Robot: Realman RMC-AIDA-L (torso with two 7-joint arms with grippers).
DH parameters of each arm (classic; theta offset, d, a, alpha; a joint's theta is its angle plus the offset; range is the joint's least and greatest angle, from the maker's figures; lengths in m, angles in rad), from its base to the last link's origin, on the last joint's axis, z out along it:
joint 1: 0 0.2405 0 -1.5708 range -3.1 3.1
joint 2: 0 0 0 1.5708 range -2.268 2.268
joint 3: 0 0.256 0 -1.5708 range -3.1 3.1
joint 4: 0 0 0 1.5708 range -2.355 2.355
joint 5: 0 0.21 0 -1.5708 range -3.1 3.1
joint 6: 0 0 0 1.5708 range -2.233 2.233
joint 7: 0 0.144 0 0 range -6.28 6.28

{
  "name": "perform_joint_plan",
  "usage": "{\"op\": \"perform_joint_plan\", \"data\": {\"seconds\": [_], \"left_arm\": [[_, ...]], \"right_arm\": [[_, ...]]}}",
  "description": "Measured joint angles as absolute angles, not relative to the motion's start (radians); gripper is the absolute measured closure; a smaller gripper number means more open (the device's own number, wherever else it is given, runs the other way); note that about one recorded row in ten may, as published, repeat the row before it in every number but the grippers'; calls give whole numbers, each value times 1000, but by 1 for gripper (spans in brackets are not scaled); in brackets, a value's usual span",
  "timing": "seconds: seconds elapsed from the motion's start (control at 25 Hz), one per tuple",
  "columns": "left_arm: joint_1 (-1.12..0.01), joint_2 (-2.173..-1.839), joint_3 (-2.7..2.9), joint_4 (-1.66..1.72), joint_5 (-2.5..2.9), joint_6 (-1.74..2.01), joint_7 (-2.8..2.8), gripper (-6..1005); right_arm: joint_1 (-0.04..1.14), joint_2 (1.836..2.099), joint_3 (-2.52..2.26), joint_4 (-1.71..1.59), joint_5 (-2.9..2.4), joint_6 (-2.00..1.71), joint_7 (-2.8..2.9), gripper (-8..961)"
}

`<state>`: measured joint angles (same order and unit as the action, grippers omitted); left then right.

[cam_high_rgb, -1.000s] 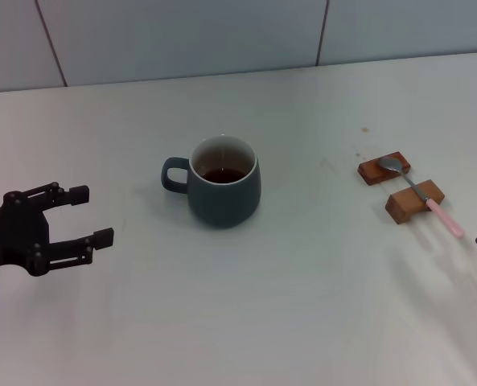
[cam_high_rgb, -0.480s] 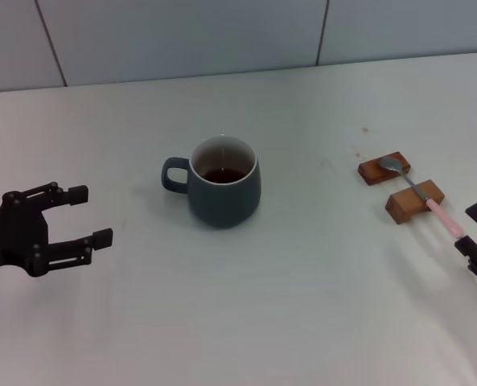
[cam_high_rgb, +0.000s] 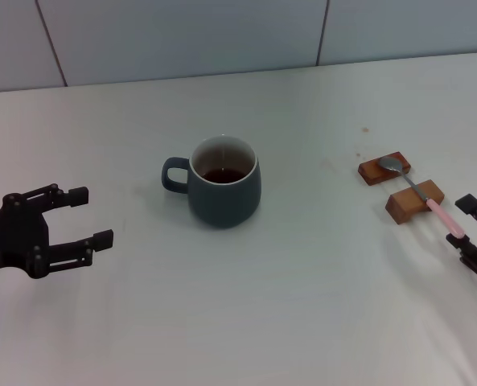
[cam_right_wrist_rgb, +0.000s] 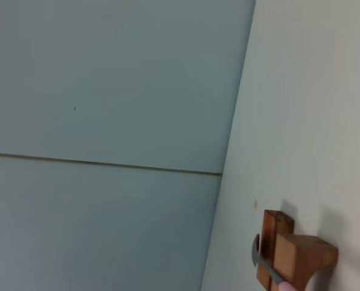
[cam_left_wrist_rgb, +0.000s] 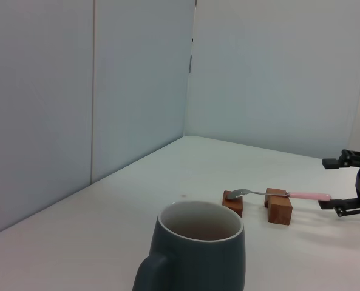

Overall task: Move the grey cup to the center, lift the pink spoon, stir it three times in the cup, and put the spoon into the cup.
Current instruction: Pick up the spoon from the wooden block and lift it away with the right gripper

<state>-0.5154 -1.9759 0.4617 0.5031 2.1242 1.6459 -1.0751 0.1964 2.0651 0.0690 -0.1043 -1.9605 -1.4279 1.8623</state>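
Observation:
The grey cup (cam_high_rgb: 224, 197) stands upright near the table's middle, handle to the left, brown residue inside; it also fills the near part of the left wrist view (cam_left_wrist_rgb: 198, 254). The pink spoon (cam_high_rgb: 443, 215) lies across two wooden blocks, metal bowl on the far one, also seen in the left wrist view (cam_left_wrist_rgb: 277, 194) and the right wrist view (cam_right_wrist_rgb: 258, 257). My right gripper (cam_high_rgb: 466, 225) is open at the pink handle's near end, one finger on each side; the left wrist view shows it too (cam_left_wrist_rgb: 325, 183). My left gripper (cam_high_rgb: 91, 215) is open and empty, left of the cup.
Two brown wooden blocks (cam_high_rgb: 384, 169) (cam_high_rgb: 414, 201) carry the spoon at the right. A pale wall (cam_high_rgb: 182, 32) runs along the table's far edge. White tabletop (cam_high_rgb: 302, 305) lies between the cup and both grippers.
My right gripper has come in from the right edge to the end of the spoon's pink handle. The left gripper, cup and spoon have not moved.

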Motion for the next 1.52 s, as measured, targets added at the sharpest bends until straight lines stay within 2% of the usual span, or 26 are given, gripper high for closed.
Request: {"op": "perform_joint_plan", "data": {"seconds": [0.84,1.4,1.52], "left_arm": [[-511,-1982,460,503,2109,1641,-1065,184],[-511,-1982,460,503,2107,1643,-1065,184],[-511,-1982,460,503,2106,1644,-1064,184]], "right_arm": [[255,2053,64,-104,-1986,-1389,1875,267],[256,2061,64,-104,-1987,-1344,1904,273],[258,2061,64,-104,-1987,-1348,1901,409]]}}
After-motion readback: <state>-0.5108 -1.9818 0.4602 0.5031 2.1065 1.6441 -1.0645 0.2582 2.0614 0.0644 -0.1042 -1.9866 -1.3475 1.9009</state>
